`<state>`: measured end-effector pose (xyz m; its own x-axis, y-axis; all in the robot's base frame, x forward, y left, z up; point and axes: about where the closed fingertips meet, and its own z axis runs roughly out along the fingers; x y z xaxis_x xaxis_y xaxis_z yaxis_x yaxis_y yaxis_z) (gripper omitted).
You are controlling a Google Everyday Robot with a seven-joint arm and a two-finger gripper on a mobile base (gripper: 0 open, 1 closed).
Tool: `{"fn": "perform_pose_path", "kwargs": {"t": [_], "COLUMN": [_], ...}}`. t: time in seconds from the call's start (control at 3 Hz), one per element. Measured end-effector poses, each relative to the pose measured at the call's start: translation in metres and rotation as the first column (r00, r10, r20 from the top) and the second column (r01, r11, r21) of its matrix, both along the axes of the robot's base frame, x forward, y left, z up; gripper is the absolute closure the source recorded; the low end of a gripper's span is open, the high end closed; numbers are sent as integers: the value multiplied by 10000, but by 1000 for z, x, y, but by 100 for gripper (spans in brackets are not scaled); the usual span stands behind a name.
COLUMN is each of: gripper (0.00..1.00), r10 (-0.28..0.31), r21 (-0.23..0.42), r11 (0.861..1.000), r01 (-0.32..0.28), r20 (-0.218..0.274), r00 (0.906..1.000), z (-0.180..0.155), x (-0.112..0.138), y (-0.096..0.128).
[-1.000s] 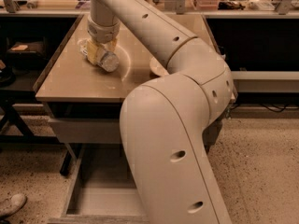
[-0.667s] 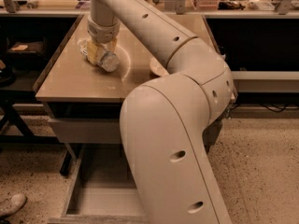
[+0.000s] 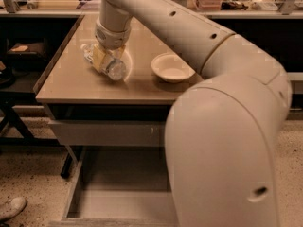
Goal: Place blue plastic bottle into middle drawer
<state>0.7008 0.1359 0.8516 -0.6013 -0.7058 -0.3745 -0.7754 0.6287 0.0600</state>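
The blue plastic bottle (image 3: 116, 70) lies tilted on the counter (image 3: 75, 85), left of a white bowl (image 3: 171, 68). The gripper (image 3: 104, 62) reaches down over it, jaws clamped around its middle. Below the counter, the middle drawer (image 3: 118, 203) stands pulled open, well apart from the bottle.

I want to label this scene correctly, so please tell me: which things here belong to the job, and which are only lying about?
Belong to the job: blue plastic bottle, lying on the tabletop; claw, down at the bottle; middle drawer, pulled open below.
Only lying about: white bowl on the tabletop, near the bottle; shoe on the floor.
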Motion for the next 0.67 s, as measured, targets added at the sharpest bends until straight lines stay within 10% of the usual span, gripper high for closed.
{"fn": "perform_pose_path", "kwargs": {"t": [0.67], "gripper": [100], "r10": [-162], "r21": [180], "r11": [9997], "r01": [172], "r20": [-559], "r00": [9983], "z": [-20], "x": [-59], "y": [-23]}}
